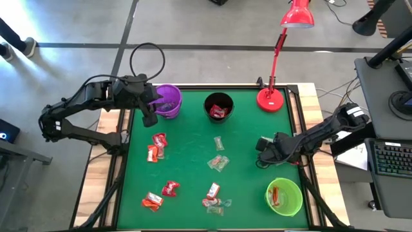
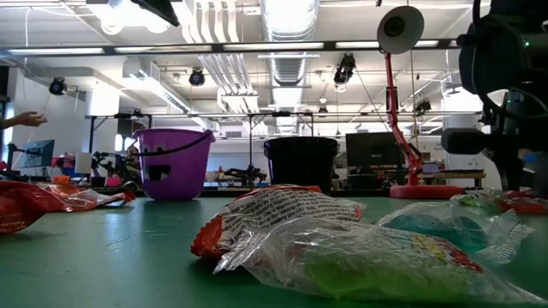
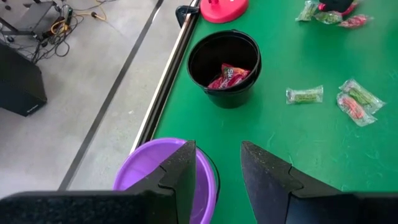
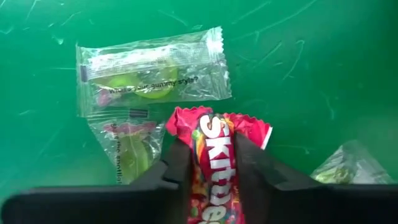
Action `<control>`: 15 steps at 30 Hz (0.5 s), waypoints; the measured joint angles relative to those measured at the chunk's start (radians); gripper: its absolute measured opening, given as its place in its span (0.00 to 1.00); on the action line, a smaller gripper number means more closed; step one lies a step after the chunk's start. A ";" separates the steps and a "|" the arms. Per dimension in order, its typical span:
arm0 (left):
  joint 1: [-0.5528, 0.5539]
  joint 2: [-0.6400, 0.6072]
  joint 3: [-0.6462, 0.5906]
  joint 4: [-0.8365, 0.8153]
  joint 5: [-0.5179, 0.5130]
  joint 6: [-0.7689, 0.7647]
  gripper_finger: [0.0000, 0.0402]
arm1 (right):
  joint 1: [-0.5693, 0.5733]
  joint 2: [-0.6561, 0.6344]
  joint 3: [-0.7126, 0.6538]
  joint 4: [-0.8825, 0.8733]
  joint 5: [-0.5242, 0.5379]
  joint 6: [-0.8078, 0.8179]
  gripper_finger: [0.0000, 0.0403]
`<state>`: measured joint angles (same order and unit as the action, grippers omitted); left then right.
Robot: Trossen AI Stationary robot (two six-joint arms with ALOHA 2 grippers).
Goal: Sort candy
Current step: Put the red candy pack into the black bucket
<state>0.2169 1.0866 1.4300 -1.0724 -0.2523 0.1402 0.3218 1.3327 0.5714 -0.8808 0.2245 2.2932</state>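
Wrapped candy lies scattered on the green mat: red packets (image 1: 156, 147) at the left, clear ones (image 1: 219, 161) in the middle, more (image 1: 213, 193) near the front. My right gripper (image 1: 261, 148) is low at the mat's right side, shut on a red candy packet (image 4: 214, 134) that lies beside clear-wrapped green candies (image 4: 149, 68). My left gripper (image 3: 217, 155) hovers open, holding nothing, above the purple cup (image 1: 168, 101) at the far left. The black cup (image 1: 219, 107) holds red candy. The green cup (image 1: 284, 196) at the front right holds an orange-red piece. My right gripper (image 4: 211, 149) pinches the red candy packet by its two long sides (image 4: 198, 146) between its two fingers. The fingers come from above, pointing down. The packet lies flat on the mat, and its crimped end (image 4: 217, 118) sticks out past the fingertips.
A red desk lamp (image 1: 271, 98) stands at the far right corner of the mat, its head over the far edge. Another clear candy (image 4: 348, 165) lies close beside the right gripper. Bare mat shows between the black cup and the middle candies.
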 joint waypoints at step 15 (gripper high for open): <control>0.000 -0.017 0.000 -0.001 -0.003 -0.001 0.27 | 0.001 0.002 0.159 -0.203 -0.037 -0.075 0.08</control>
<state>0.2170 1.0697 1.4300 -1.0737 -0.2553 0.1389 0.3225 1.3350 0.7307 -1.0842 0.1876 2.2178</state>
